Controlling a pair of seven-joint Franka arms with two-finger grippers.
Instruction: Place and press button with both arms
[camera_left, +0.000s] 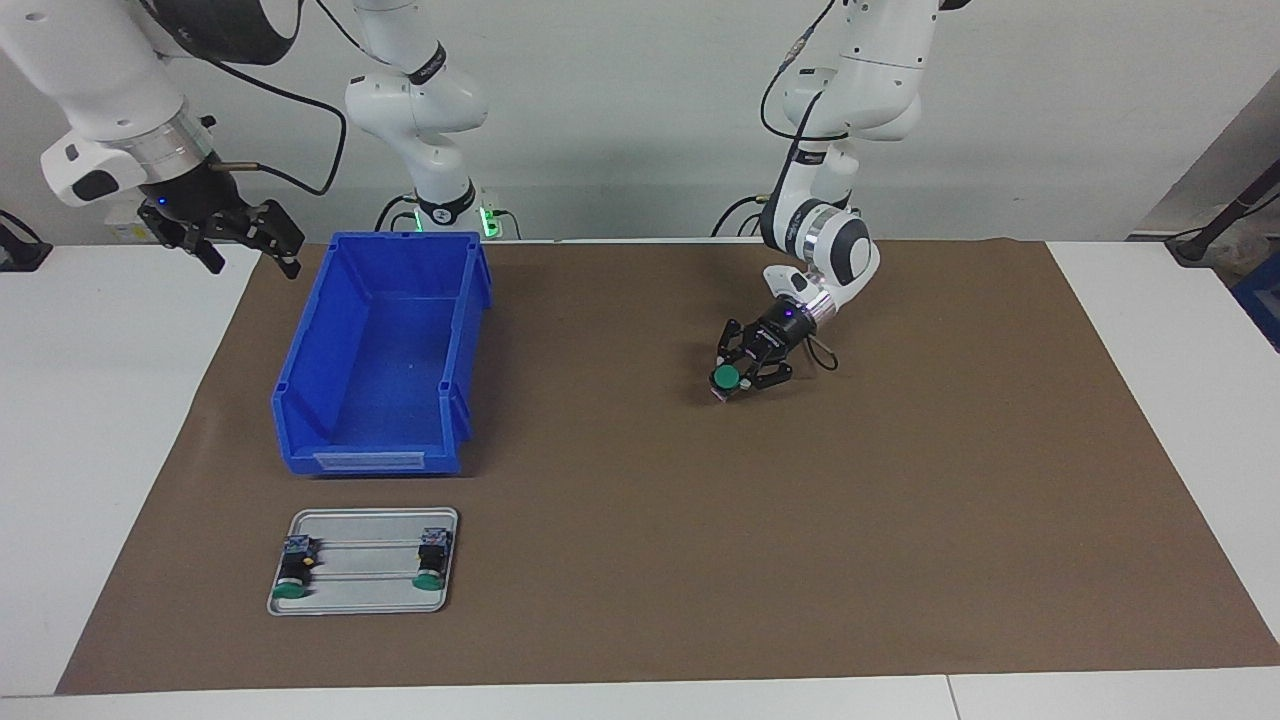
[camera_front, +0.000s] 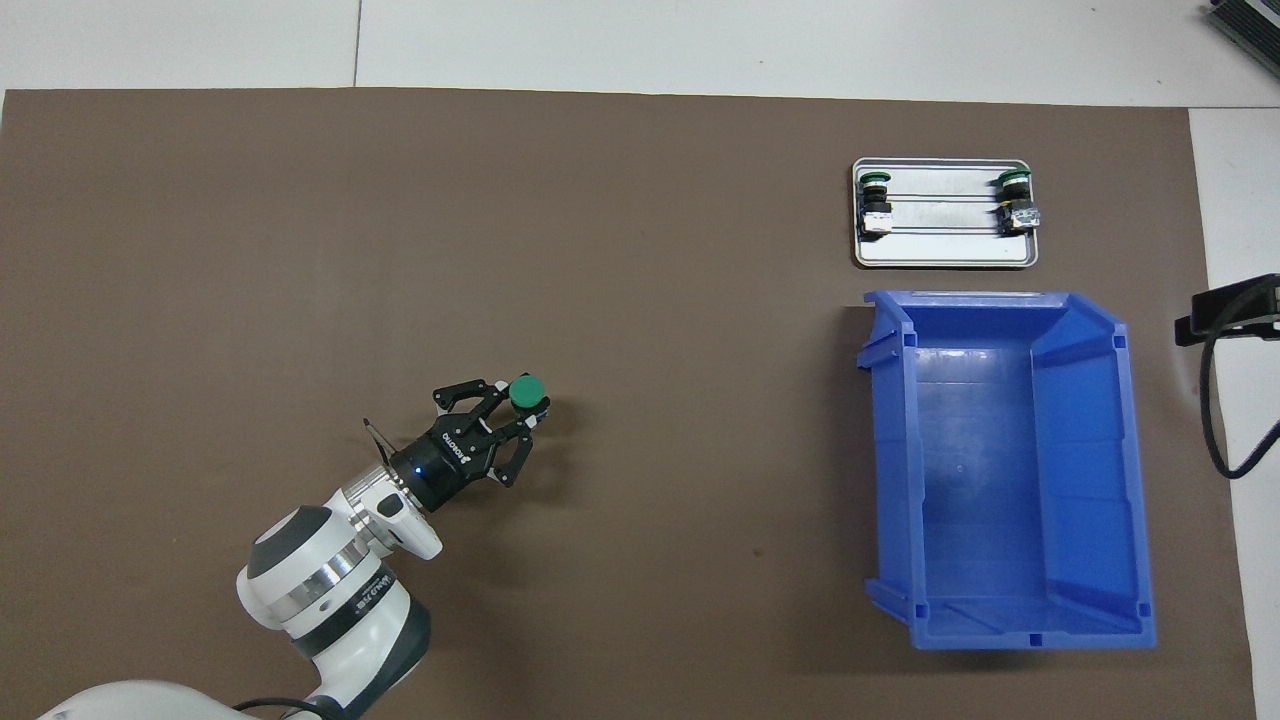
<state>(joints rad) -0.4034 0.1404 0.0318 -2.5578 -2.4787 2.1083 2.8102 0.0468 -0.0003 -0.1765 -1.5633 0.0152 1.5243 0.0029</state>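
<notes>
The left gripper stood low over the brown mat, its fingers closed around the small green-capped black button. Open mat lay all around them, well apart from the blue plastic bin. The right gripper waited raised at the mat's edge near that bin; its fingers looked spread and empty.

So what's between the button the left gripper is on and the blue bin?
Only bare brown mat lies between the button at the left gripper and the blue bin; the overhead view shows it best.

Tray with two buttons farther from robots than bin
</notes>
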